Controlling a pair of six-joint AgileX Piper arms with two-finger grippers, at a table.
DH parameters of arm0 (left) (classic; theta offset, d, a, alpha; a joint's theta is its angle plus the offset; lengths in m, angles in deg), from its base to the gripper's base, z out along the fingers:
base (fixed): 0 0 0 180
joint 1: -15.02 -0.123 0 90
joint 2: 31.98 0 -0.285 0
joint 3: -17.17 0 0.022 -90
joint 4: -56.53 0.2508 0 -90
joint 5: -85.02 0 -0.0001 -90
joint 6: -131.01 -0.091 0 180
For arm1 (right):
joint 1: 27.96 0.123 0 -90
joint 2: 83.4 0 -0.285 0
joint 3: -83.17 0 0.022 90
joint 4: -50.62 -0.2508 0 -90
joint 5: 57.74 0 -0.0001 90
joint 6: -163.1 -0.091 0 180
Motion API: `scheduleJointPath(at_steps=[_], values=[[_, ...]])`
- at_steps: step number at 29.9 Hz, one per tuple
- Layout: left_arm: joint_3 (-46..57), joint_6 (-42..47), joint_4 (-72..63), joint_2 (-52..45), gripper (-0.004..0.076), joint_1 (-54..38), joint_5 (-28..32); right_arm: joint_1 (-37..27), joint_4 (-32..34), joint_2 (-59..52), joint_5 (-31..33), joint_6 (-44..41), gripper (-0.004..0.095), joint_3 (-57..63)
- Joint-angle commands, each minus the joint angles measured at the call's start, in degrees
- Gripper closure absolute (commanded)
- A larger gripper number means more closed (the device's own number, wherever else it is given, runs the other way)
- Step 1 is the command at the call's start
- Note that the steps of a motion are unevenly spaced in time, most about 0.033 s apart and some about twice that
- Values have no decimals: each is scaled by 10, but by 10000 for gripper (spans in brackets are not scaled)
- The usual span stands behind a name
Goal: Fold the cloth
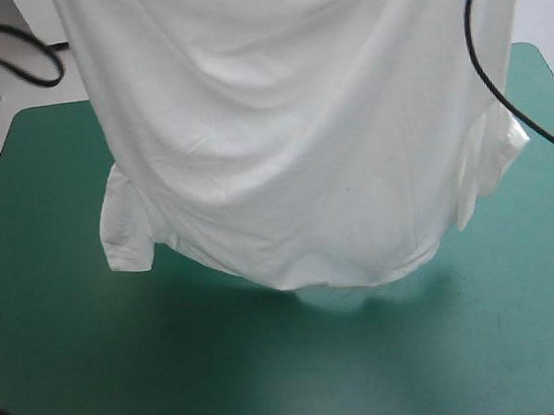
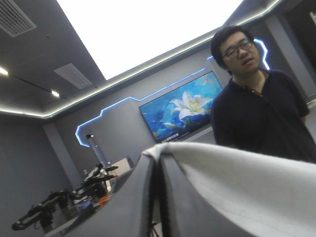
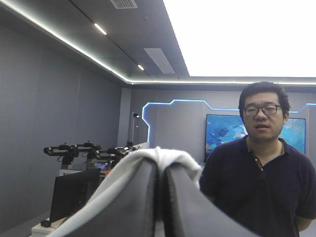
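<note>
White T-shirt hangs upright, seemingly collar-down, pinched by left gripper and right gripper.

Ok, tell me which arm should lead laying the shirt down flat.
Neither clearly: the left gripper and right gripper are both shut on the T-shirt, which hangs spread between them over the table. Probably lower both together.

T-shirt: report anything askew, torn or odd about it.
Nothing stands out. The T-shirt hangs spread over the table, pinched in the left tool and right tool. Its lower edge bows down at the middle, and no tear or stain shows.
</note>
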Motion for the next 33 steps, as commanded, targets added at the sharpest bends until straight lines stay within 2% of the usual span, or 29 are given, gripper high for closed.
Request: scheduleJointPath(at_steps=[1,6,12,17,20,22,27,33], values=[[-19,49,56,27,730,-29,105,0,2,48,-84,6,925,-45],[-106,142,16,102,730,-111,198,-17,-7,151,-110,6,925,-165],[-201,143,-31,178,730,-165,243,-60,-27,253,-112,6,925,-293],[-202,141,-153,236,730,-188,215,-75,-36,309,-84,-1,925,-300],[-202,140,-178,270,730,-188,160,-75,-35,342,-27,0,925,-300],[-202,135,-192,287,730,-188,95,-74,-35,366,19,2,925,-300],[-202,120,-232,321,730,-188,-99,-74,-35,410,191,2,925,-300],[-201,90,-267,333,731,-187,-274,-74,-31,449,374,-4,924,-300]])
